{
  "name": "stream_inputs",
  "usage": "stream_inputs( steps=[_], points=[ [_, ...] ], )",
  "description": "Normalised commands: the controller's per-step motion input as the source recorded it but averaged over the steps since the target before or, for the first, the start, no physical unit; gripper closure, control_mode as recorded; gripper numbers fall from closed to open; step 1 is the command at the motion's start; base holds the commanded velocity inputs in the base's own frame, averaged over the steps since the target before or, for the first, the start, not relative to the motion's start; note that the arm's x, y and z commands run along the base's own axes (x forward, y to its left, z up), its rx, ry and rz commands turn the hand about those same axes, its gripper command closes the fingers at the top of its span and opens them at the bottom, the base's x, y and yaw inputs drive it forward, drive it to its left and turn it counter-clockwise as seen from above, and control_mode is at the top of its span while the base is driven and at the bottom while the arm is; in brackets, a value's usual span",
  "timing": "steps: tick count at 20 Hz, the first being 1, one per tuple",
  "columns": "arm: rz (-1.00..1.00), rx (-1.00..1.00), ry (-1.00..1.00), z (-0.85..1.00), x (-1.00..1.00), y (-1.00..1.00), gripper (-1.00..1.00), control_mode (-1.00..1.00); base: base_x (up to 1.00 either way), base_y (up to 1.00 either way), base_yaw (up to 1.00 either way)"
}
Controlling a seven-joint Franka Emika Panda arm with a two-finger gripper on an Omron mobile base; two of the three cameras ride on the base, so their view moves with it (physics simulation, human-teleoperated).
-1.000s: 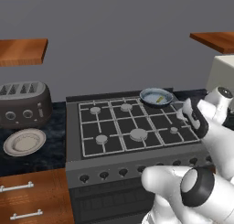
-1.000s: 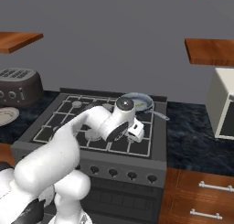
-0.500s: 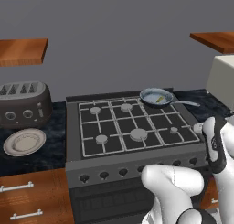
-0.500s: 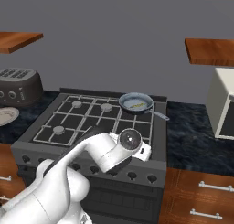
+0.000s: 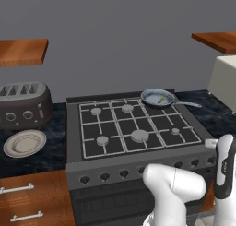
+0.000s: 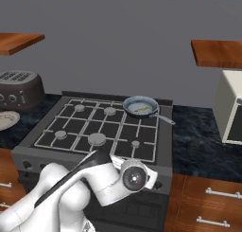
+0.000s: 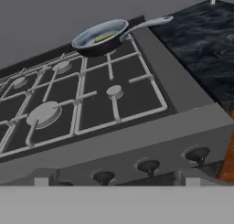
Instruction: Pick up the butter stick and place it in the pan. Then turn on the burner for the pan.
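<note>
The butter stick (image 5: pixel 161 99) lies in the pan (image 5: pixel 158 98) on the stove (image 5: pixel 73 128). The hand view adds the knobs (image 7: pixel 149 166). Pincer spread wide; its fingertips are hidden.

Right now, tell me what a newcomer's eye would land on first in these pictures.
First the black stove in the middle, with the pan on its back right burner and the butter stick lying inside it. Next the white arm bent low in front of the stove's knobs. Off to the left, a toaster and a cream plate sit on the dark counter.
</note>
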Motion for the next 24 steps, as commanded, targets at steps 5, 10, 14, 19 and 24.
stream_inputs(
  steps=[5,10,14,19,24],
  points=[
    [0.0,-0.03,-0.16,-0.39,-0.22,0.0,-1.0,-1.0,0.0,0.0,0.0],
    [0.01,-0.07,-0.17,-0.51,-0.03,0.0,-1.0,-1.0,0.0,0.0,0.0],
    [0.03,-0.09,-0.16,-0.57,0.0,0.0,-1.0,-1.0,0.0,0.0,0.0],
    [0.01,-0.09,-0.16,-0.43,0.0,0.0,-1.0,-1.0,0.0,0.0,0.0],
    [0.03,-0.02,-0.14,-0.28,0.0,0.0,-1.0,-1.0,0.0,0.0,0.0]
  ],
)
